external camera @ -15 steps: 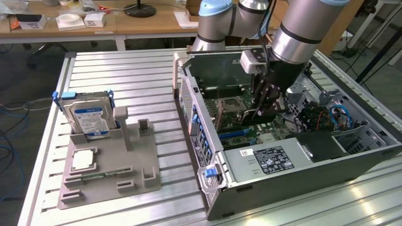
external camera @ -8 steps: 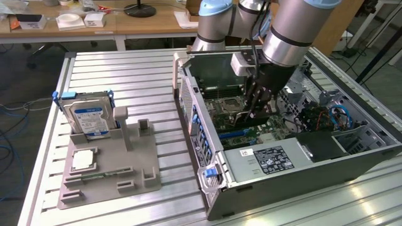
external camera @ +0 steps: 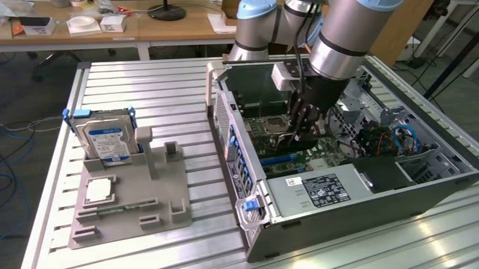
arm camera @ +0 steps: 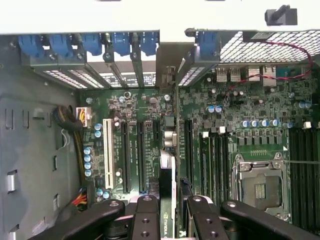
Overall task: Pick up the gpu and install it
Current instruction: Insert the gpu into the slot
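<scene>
The gpu (external camera: 303, 141) is a thin black card held on edge inside the open computer case (external camera: 247, 224), low over the green motherboard (external camera: 288, 159). My gripper (external camera: 305, 120) reaches down into the case and is shut on it. In the wrist view the gpu (arm camera: 167, 170) runs edge-on from between my black fingers (arm camera: 145, 217) towards the slot brackets. It carries a green-and-white label near my gripper (arm camera: 167, 212). Its silvery end bracket (arm camera: 169, 65) is just ahead of my fingers, well short of the case's rear wall and the blue latches. It hangs over the long black expansion slots (arm camera: 142, 155).
A grey holder (external camera: 131, 207) at the exterior view's left carries a silver hard drive (external camera: 109, 140), a square chip (external camera: 100, 190) and a small memory stick (external camera: 112, 209). Inside the case are a power supply (external camera: 322, 190), cables (external camera: 393, 140) and the processor socket (arm camera: 260, 185).
</scene>
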Controlling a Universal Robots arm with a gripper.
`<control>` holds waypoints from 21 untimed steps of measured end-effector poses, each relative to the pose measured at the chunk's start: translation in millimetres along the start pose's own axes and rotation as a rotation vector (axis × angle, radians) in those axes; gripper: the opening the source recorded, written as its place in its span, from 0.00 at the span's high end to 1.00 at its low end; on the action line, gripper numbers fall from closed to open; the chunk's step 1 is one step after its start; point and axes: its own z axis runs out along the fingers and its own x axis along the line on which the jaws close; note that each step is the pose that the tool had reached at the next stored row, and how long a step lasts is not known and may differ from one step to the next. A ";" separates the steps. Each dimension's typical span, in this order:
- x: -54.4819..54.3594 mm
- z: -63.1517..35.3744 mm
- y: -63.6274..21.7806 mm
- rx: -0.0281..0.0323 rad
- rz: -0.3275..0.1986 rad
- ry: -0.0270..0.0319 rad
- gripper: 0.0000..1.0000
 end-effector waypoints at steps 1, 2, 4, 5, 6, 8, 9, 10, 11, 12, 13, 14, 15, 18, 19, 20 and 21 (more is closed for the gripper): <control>-2.9 0.2 0.2 -0.0006 0.000 0.0000 0.74; -5.9 0.3 0.2 -0.0005 0.000 0.0003 0.74; -10.1 1.2 -0.1 -0.0008 0.000 0.0003 0.74; -10.5 2.4 -0.5 -0.0014 0.000 0.0003 0.74; -10.6 4.3 -1.3 -0.0021 0.000 0.0003 0.74; -10.7 7.8 -4.0 -0.0034 0.000 0.0001 0.74; -10.8 9.5 -5.9 -0.0036 0.000 0.0002 0.74; -10.8 11.2 -7.4 -0.0039 0.000 0.0001 0.74; -10.8 12.8 -8.4 -0.0040 0.000 0.0002 0.74; -10.8 14.1 -9.0 -0.0041 0.000 0.0004 0.74; -10.7 14.9 -9.4 -0.0041 0.001 0.0010 0.74; -10.8 15.5 -9.7 -0.0040 0.001 0.0018 0.74; -10.7 16.1 -10.3 -0.0040 0.001 0.0023 0.74; -9.2 17.1 -13.2 -0.0040 0.001 0.0034 0.74; -8.2 17.5 -13.8 -0.0039 0.001 0.0035 0.74; -7.1 17.8 -13.9 -0.0040 0.001 0.0035 0.74; -6.1 18.1 -14.0 -0.0040 -0.002 0.0037 0.74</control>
